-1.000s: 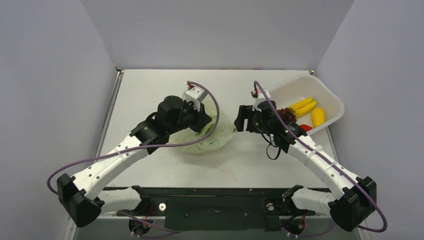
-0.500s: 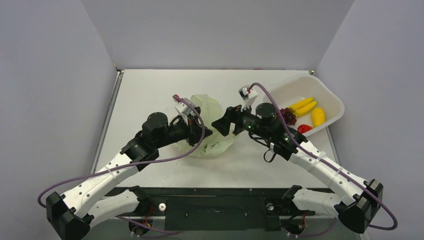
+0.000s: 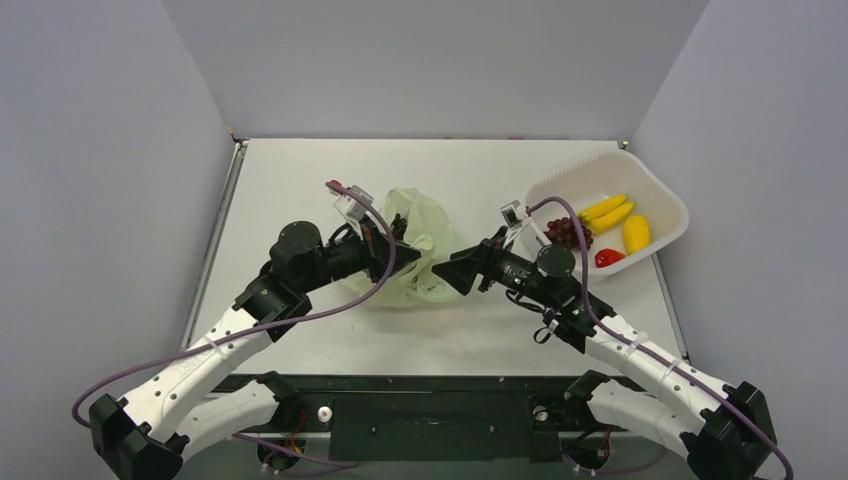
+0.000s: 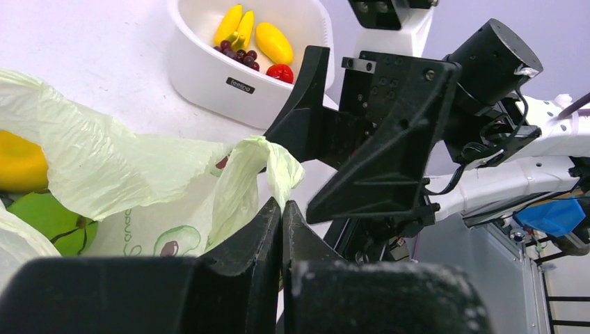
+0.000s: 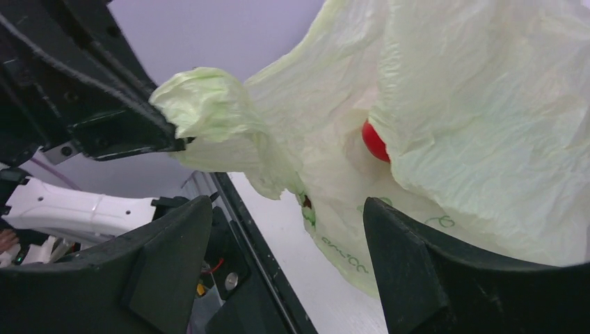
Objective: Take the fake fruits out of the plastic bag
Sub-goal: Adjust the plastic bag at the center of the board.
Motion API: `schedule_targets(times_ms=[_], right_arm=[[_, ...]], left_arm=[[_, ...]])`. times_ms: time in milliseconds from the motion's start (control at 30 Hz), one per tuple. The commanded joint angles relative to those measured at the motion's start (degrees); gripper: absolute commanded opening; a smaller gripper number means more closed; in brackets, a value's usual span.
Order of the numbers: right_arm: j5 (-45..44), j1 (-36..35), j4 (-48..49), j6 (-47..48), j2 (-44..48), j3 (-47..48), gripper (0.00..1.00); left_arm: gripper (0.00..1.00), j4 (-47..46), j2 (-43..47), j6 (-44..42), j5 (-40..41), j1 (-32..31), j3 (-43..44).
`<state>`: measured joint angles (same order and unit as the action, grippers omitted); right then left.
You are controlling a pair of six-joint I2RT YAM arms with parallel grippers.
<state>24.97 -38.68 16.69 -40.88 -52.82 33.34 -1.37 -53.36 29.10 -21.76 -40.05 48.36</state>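
A thin, crinkly, translucent pale green plastic bag (image 3: 420,225) is seen near the middle of the white tabletop (image 3: 290,175). On its left side a bunched strip of its rim is pinched in the left claw (image 4: 282,212), whose jaws are pressed together on the film. The right claw (image 5: 286,203) is held just beside the bag's right side, pointed at the bag, with its jaws spread wide apart and nothing gripped between them; whether it touches the film cannot be told. Inside the bag, a round green toy fruit (image 4: 42,219) and a yellow toy fruit (image 4: 17,163) are seen past the folded film in the left wrist view, and a small red toy fruit (image 5: 374,141) is seen between folds in the right wrist view. A white rectangular plastic basket (image 3: 585,165) is set at the far right corner of the tabletop, well apart from the bag. Yellow bananas (image 3: 608,210), a dark purple grape bunch (image 3: 565,232), a yellow oval fruit (image 3: 636,233) and a red fruit (image 3: 608,257) are held in it.
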Motion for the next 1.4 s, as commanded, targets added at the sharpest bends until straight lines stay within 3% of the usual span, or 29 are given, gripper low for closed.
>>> schedule_targets(times_ms=[0, 100, 267, 400, 500, 600, 633, 700, 767, 867, 1033, 1133, 1300, 1367], right_arm=[[3.8, -4.06, 2.46, 5.37, -1.8, 5.28, 0.75], [1.44, -7.62, 5.16, 9.51, -4.47, 5.77, 0.73], [-5.78, -11.46, 12.44, 11.03, -7.34, 6.2, 0.5], [-3.66, -11.77, 16.25, 11.98, -11.13, 7.2, 0.38], [-3.25, -13.65, 13.36, 15.21, -12.49, 9.72, 0.31], [-4.23, -12.89, 10.52, 15.6, -10.04, 9.25, 0.39], [-4.14, -11.5, 10.72, 14.27, -9.15, 7.71, 0.49], [-4.27, -8.56, 9.18, 10.06, -7.21, 6.24, 0.57], [-6.31, -5.93, 1.41, 9.41, -5.26, 7.09, 0.59], [-14.55, -4.57, -16.61, 15.71, -0.98, 10.42, 0.63], [-20.16, -3.79, -29.08, 22.33, -0.47, 13.71, 0.67], [-21.29, -5.12, -30.73, 15.33, -2.59, 14.74, 0.63], [-34.24, -9.23, -30.55, -3.39, -6.81, 14.81, 0.63], [-36.34, -11.14, -25.07, -7.54, -9.03, 14.19, 0.65]], left_arm=[[0.0, -3.68, 0.12, 3.27, -4.25, 1.79, 2.89], [0.0, -4.64, 0.14, 6.81, -6.07, 2.48, 3.16], [0.0, -3.73, 0.79, 13.59, -6.9, 3.9, 3.0], [0.0, -2.92, 2.94, 20.81, -7.74, 4.59, 2.06], [0.0, 4.54, 3.75, 22.27, -8.18, 5.12, 3.63], [0.0, 11.28, 5.03, 21.13, -6.86, 5.4, 6.32], [0.0, 12.26, 5.29, 20.45, -6.57, 5.41, 6.67], [0.0, 14.34, 5.85, 17.61, -6.7, 5.47, 7.34], [0.0, 15.58, 6.12, 14.32, -8.66, 5.57, 7.23], [0.0, 15.77, 6.64, 10.06, -12.22, 5.68, 6.24], [0.0, 13.95, 7.22, 8.8, -14.17, 5.76, 2.98], [0.0, 13.22, 7.24, 8.35, -14.68, 5.79, 1.87], [0.0, 11.59, 7.01, 8.87, -15.37, 5.78, 0.57], [0.0, 10.42, 6.85, 9.52, -15.8, 5.78, 0.12]])
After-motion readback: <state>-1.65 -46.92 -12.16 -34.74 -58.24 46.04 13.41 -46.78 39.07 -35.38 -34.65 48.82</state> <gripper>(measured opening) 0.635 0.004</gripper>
